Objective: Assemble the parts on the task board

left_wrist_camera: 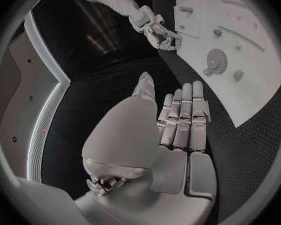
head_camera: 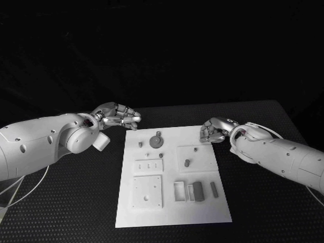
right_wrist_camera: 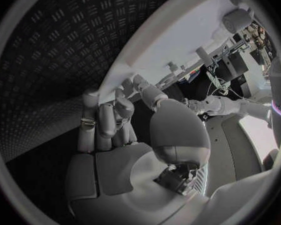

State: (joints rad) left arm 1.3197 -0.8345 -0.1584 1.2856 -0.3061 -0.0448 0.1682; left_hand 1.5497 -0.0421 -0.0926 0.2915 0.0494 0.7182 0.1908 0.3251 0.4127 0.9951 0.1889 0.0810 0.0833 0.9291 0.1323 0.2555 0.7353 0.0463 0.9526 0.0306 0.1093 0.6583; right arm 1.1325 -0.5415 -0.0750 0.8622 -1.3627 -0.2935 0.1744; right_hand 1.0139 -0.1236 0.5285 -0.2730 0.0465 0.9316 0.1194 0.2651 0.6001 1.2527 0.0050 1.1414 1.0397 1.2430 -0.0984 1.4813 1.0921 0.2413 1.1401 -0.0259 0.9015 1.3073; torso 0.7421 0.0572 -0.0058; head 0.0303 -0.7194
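Black table carries our board (head_camera: 173, 202) at frame centre, with the gear (head_camera: 156, 140) near its upper left. Our left hand (head_camera: 118, 117), curled and holding nothing, is nearer it; our right hand (head_camera: 214, 130), also curled and holding nothing, sits at the upper right corner.

left hand (head_camera: 118, 116): curled (holding nothing) | right hand (head_camera: 214, 130): curled, empty

Left hand (left_wrist_camera: 178, 122) over the black table (left_wrist_camera: 253, 150), fingers together and curled, holding nothing | task board (left_wrist_camera: 259, 50) beside it, gear (left_wrist_camera: 215, 61) lying flat | right hand (left_wrist_camera: 160, 35) curled at the board's edge
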